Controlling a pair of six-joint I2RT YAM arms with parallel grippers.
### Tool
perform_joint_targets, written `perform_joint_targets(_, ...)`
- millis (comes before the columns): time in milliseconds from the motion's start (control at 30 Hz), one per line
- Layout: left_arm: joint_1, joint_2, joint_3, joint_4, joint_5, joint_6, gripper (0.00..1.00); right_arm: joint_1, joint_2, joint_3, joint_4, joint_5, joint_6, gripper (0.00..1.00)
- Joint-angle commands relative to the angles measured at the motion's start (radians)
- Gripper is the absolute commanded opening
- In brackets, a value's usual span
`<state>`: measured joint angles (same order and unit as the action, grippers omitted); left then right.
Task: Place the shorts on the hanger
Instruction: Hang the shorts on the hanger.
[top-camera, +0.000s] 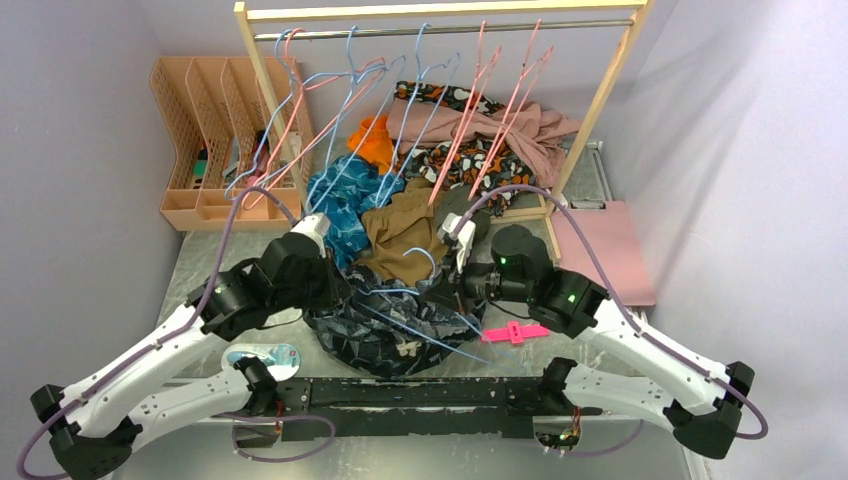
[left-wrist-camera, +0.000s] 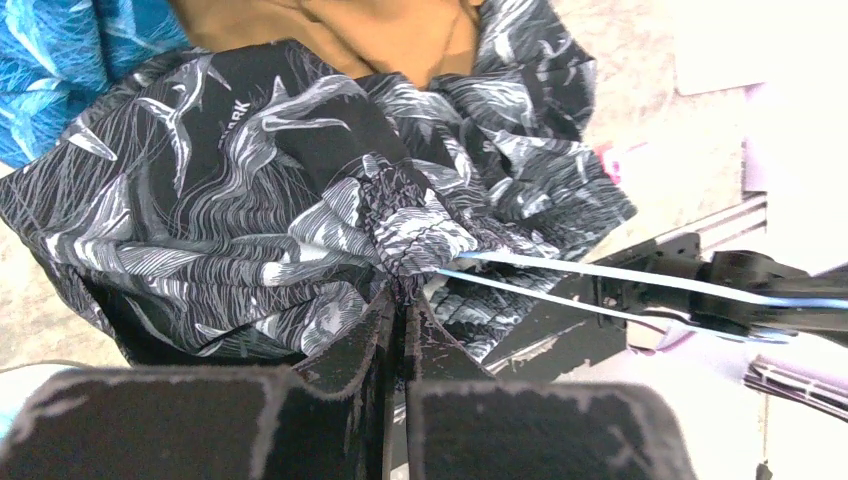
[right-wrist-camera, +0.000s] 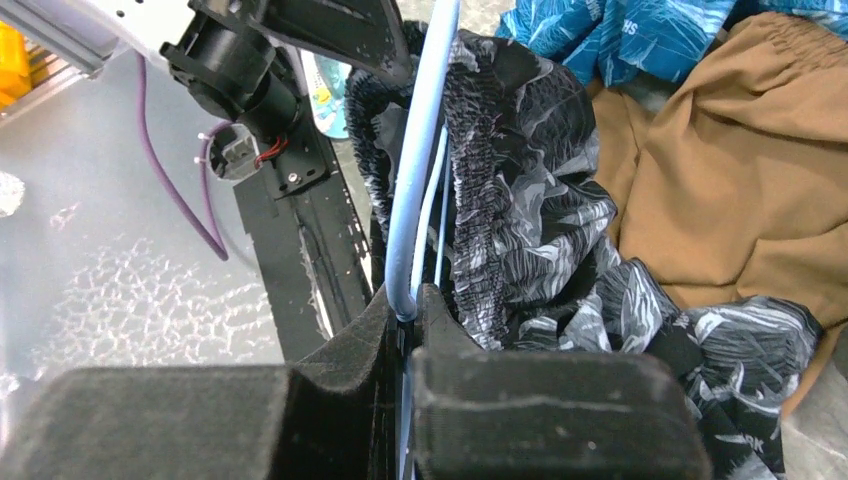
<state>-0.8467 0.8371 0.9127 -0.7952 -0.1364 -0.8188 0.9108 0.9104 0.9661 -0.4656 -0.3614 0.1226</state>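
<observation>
Polyester-looking cloth, dark navy-black with a pale grey feather print: the shorts (top-camera: 385, 335), one pair.

Location: heaped on the table (top-camera: 190, 265) between the two arms, just in front of a brown garment (top-camera: 400, 232) and a teal-blue garment (top-camera: 340, 200).

Condition: crumpled, with the elastic waistband gathered up around the wire.

Second item: the hanger (top-camera: 430, 338), thin light-blue wire. It is held up above the heap with part of its frame running into the bunched waistband (how much of it is inside the cloth cannot be told from the wrist views).

Left gripper (left-wrist-camera: 400, 312): jaws together, pinching a fold of the shorts right beside the gathered waistband.

Right gripper (right-wrist-camera: 405, 315): jaws clamped on the blue wire, which rises straight out from between them.

Handling notes, offered as judgement:
- The cloth looks light, limp and probably slick, so it is likely to sag and slide along smooth wire rather than stay where it is put.
- The best hold should be the ribbed elastic waistband, the thickest and least slippery part. A loose leg panel would only stretch and slip.
- The wire seems stiff enough to steer from a single grip, yet springy. It may twist in the jaws if the cloth drags on it.
</observation>
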Motion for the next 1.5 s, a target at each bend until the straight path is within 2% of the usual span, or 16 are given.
perform_joint_targets(0, 0.004, -0.025, 0.072, -0.025, 0.067, 0.020, 0.07, 0.091, -0.038, -0.090, 0.218, 0.164, 0.023, 0.00)
perform_joint_targets(133, 0.004, -0.026, 0.116, -0.046, 0.078, 0.020, 0.07, 0.197, -0.053, -0.161, 0.376, 0.355, 0.012, 0.00)
perform_joint_targets(367, 0.004, -0.038, 0.160, -0.048, 0.096, 0.016, 0.07, 0.320, -0.029, -0.251, 0.671, 0.477, -0.013, 0.00)
perform_joint_targets(533, 0.004, -0.017, 0.217, -0.060, 0.127, 0.040, 0.07, 0.358, 0.082, -0.218, 0.726, 0.426, -0.030, 0.00)
perform_joint_targets(800, 0.005, -0.011, 0.245, -0.015, 0.227, 0.063, 0.07, 0.360, 0.036, -0.295, 0.904, 0.462, 0.017, 0.00)
perform_joint_targets(967, 0.003, 0.021, 0.301, -0.015, 0.244, 0.084, 0.07, 0.360, 0.079, -0.254, 0.913, 0.373, 0.038, 0.00)
perform_joint_targets(1000, 0.004, 0.027, 0.317, -0.020, 0.245, 0.089, 0.12, 0.359, 0.074, -0.256, 0.924, 0.369, 0.044, 0.00)
perform_joint_targets(1133, 0.004, 0.031, 0.377, -0.045, 0.242, 0.091, 0.58, 0.360, 0.003, -0.302, 0.994, 0.396, 0.081, 0.00)
perform_joint_targets(1200, 0.004, 0.020, 0.416, -0.045, 0.264, 0.093, 0.95, 0.358, -0.028, -0.316, 1.017, 0.414, 0.096, 0.00)
perform_joint_targets(1233, 0.004, 0.017, 0.440, -0.041, 0.279, 0.098, 1.00, 0.359, -0.042, -0.325, 1.040, 0.427, 0.105, 0.00)
perform_joint_targets(1367, 0.004, 0.000, 0.532, -0.062, 0.293, 0.126, 1.00, 0.359, -0.095, -0.356, 1.098, 0.458, 0.126, 0.00)
perform_joint_targets(1467, 0.004, -0.022, 0.582, -0.097, 0.274, 0.139, 1.00, 0.359, -0.138, -0.350, 1.078, 0.466, 0.121, 0.00)
